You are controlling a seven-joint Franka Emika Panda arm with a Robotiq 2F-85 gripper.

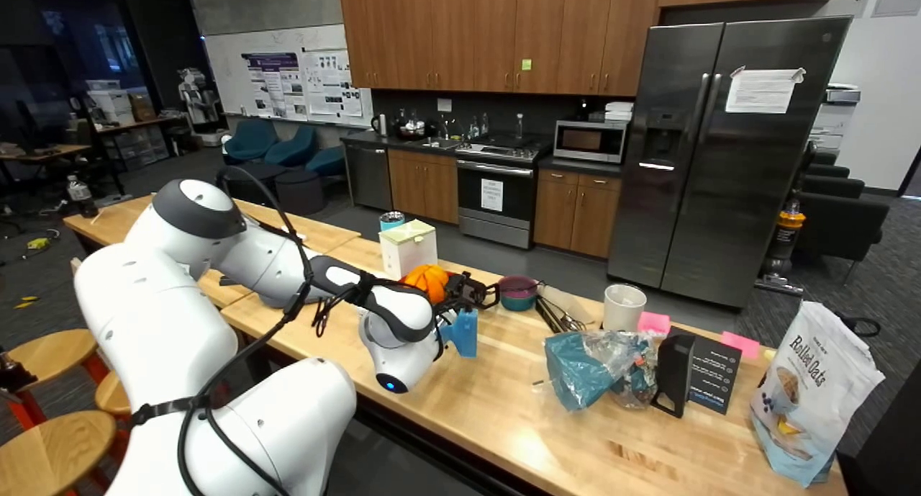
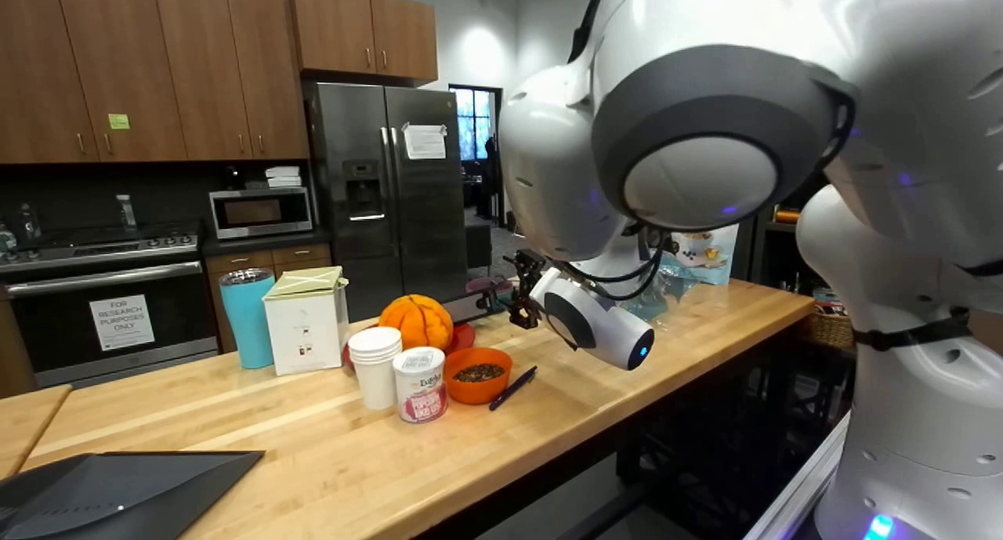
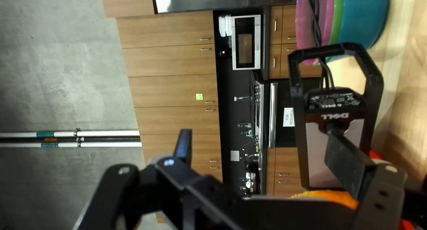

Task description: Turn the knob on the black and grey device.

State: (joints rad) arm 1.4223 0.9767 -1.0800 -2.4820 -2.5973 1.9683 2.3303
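The black and grey device shows large at the right of the wrist view, whose picture is turned sideways. It has a black frame with an open loop at one end, grey front panels and a DELL mark. A dark knob sticks out near that mark. My gripper is open, fingers wide apart with nothing between them. One fingertip overlaps the device beside the knob; I cannot tell whether it touches. The gripper also shows in both exterior views, where the device is hard to make out near it.
A pink and teal bowl stands beside the device, with cables running into it. An orange pumpkin is close on its other side. A white box, orange bowl, white cups and plastic bag are on the table.
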